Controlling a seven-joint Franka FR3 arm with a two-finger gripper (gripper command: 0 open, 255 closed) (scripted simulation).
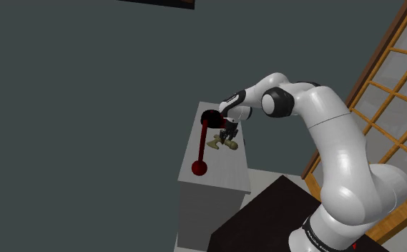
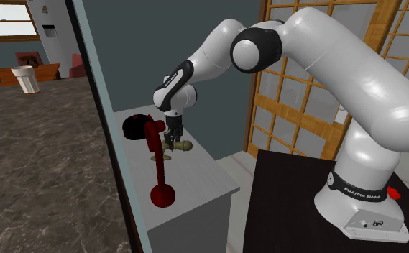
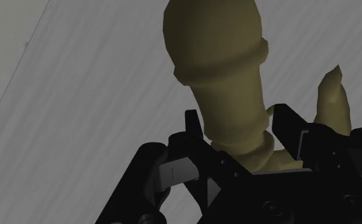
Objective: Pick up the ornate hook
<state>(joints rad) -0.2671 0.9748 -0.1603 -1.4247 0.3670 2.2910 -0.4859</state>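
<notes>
The ornate hook (image 1: pixel 223 145) (image 2: pixel 182 146) is olive-brass, with a knobbed shaft and a curved prong, and it lies on the grey cabinet top (image 1: pixel 219 172) (image 2: pixel 199 180). My black gripper (image 1: pixel 228 134) (image 2: pixel 172 138) points down onto it. In the wrist view the gripper (image 3: pixel 240 127) has one finger on each side of the hook (image 3: pixel 217 57), clasping its shaft just below a ring. The knobbed end sticks out past the fingertips. The hook still looks level with the cabinet top.
A dark red rod with a ball foot and a red head (image 1: pixel 204 139) (image 2: pixel 156 154) lies right beside the hook. A dark grey wall (image 1: pixel 87 107) runs along the cabinet. A wooden lattice screen (image 2: pixel 296 86) stands behind the arm, and the black stand (image 2: pixel 289 208) is close by.
</notes>
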